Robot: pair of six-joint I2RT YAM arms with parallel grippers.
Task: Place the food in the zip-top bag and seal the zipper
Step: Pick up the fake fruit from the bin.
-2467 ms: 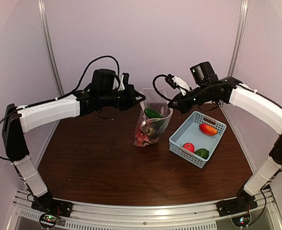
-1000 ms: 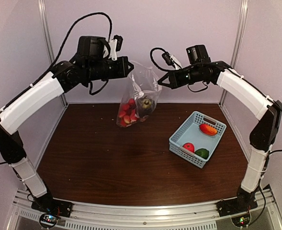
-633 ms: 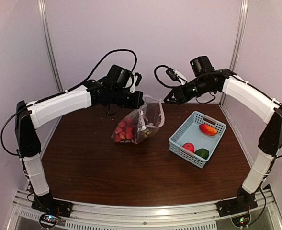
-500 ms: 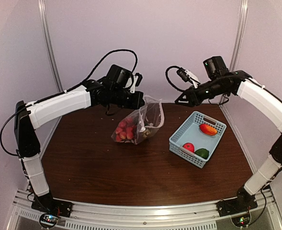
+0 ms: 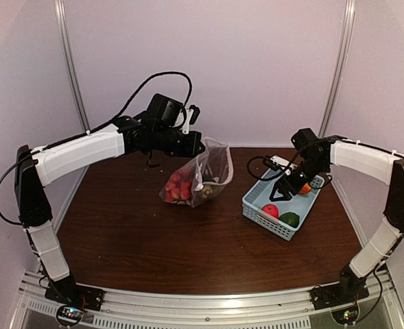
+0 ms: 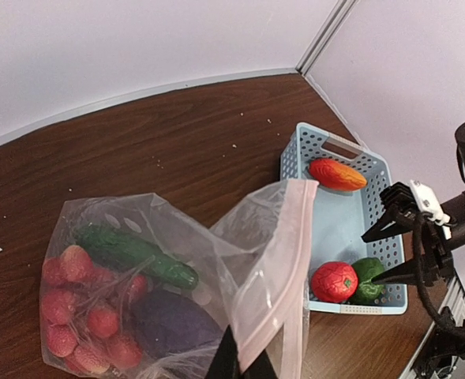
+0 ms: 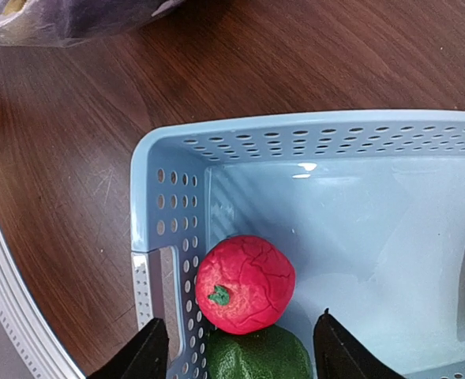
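Note:
My left gripper [image 5: 200,145] is shut on the top edge of the clear zip-top bag [image 5: 198,177], right by its whitish zipper [image 6: 283,260]. The bag's mouth gapes open and its bottom rests on the table. A green cucumber [image 6: 137,257], a purple eggplant [image 6: 173,320] and a cluster of red fruits [image 6: 78,308] lie inside the bag. Over the near-left corner of the light-blue basket [image 5: 256,205] hangs my right gripper [image 7: 240,332], open and holding nothing. Below it sit the red tomato [image 7: 245,284] and the green lump [image 7: 256,359]. An orange-red piece [image 6: 337,174] lies at the basket's far end.
The basket [image 7: 295,126] stands on the dark wooden table [image 5: 153,240] right of the bag. Pale walls and metal uprights close in the back and sides. A rail with both arm bases runs along the near edge [image 5: 208,301].
My right gripper opened, let go of the bag and swung down and right to the basket. My left arm lowered the bag onto the table, still gripping its edge.

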